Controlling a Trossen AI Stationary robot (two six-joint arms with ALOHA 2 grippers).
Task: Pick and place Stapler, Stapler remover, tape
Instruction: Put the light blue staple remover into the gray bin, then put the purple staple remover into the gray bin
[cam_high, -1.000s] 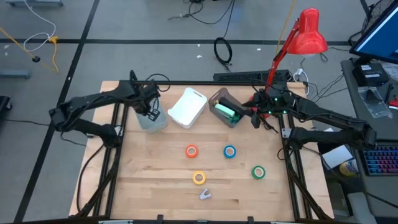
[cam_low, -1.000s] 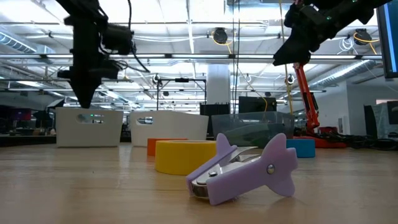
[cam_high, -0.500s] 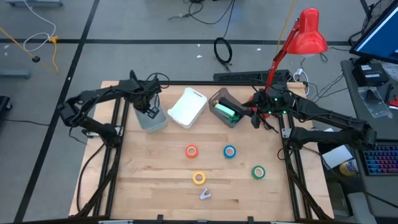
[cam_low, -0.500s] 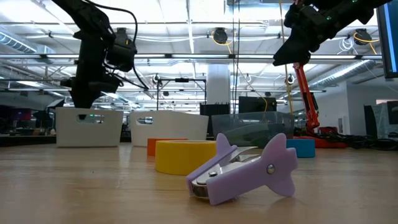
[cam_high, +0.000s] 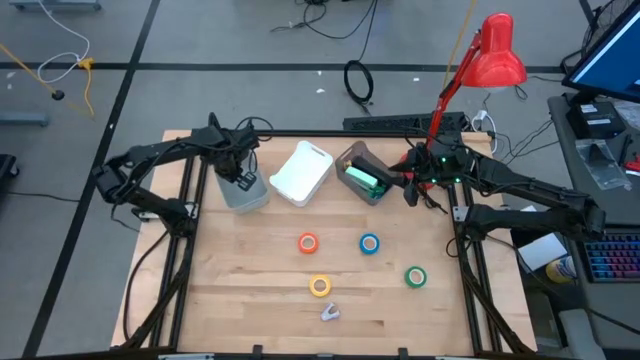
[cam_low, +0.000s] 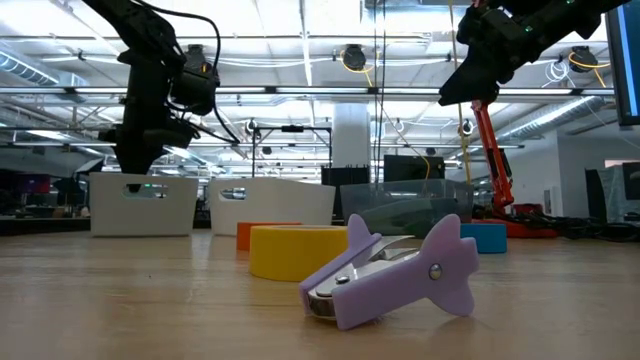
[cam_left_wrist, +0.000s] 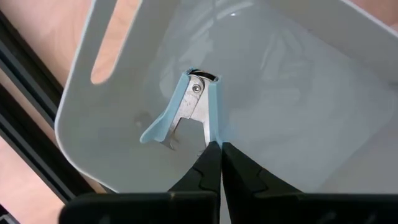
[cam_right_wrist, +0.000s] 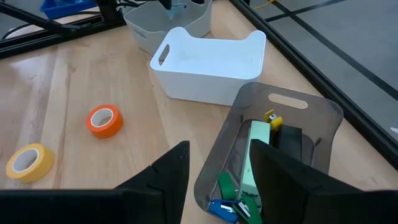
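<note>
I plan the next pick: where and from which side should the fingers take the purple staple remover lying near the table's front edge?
Grip the purple staple remover across its narrow body, behind the flared wings, coming from straight above. In the low view it lies on its side on the wooden table, metal claws low, so the wings would probably block a sideways approach. The yellow tape roll sits close behind, so descend vertically.

left gripper (cam_left_wrist: 216, 163) closed, right gripper (cam_right_wrist: 216, 163) open

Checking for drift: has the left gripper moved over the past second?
Yes. In the low view the left gripper has moved down slightly.
</note>
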